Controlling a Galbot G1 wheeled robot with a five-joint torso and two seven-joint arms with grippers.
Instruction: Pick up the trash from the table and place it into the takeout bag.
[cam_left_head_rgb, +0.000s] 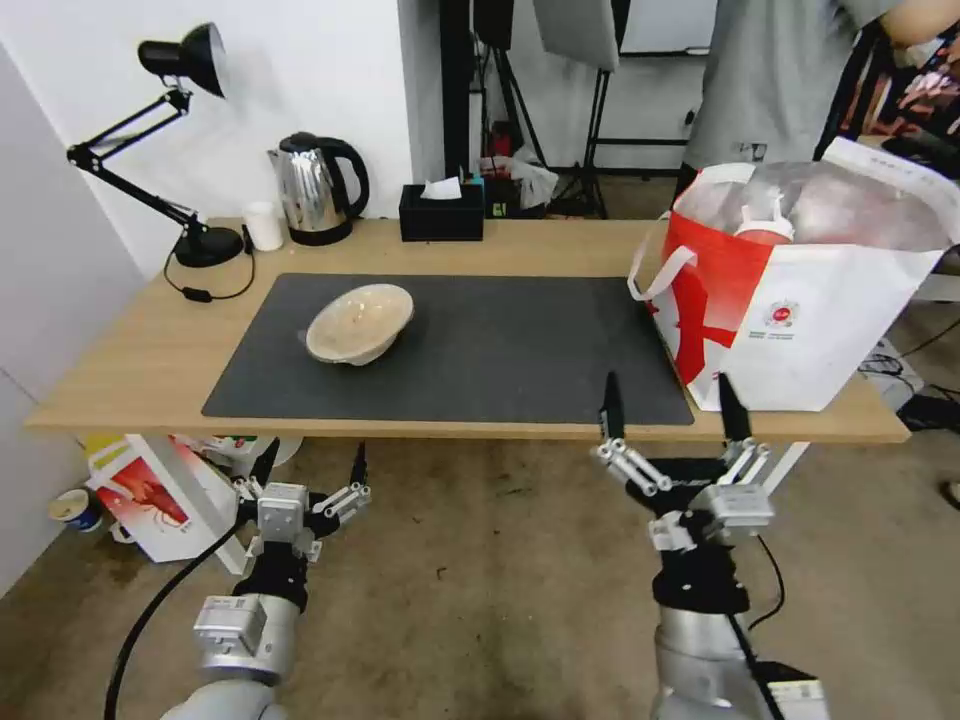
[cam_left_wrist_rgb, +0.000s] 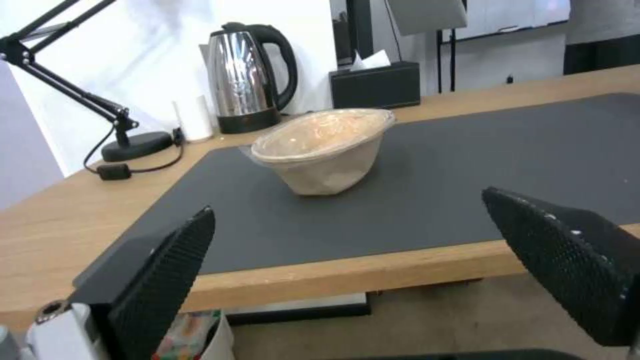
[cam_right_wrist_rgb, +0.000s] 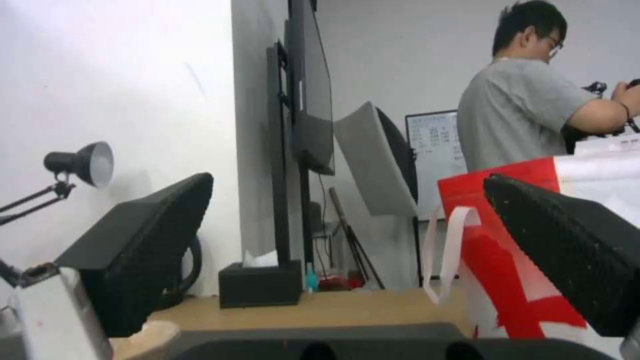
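Clearing table (cam_left_head_rgb: 140, 350): one trash item left out.
Beige bowl (cam_left_head_rgb: 360, 322) tilted on mat at 10 o'clock; red straw cup (cam_left_head_rgb: 763, 228) already inside takeout bag (cam_left_head_rgb: 800, 330) at 2 o'clock. Left end effector (cam_left_head_rgb: 310, 470) and right end effector (cam_left_head_rgb: 672, 410) both spread open, empty, the left below the near edge, the right's fingertips reaching up past it.

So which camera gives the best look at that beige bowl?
The left wrist view: the beige bowl sits close, unobstructed. The head view shows the bowl smaller, from above. The right wrist view catches a sliver at its edge.
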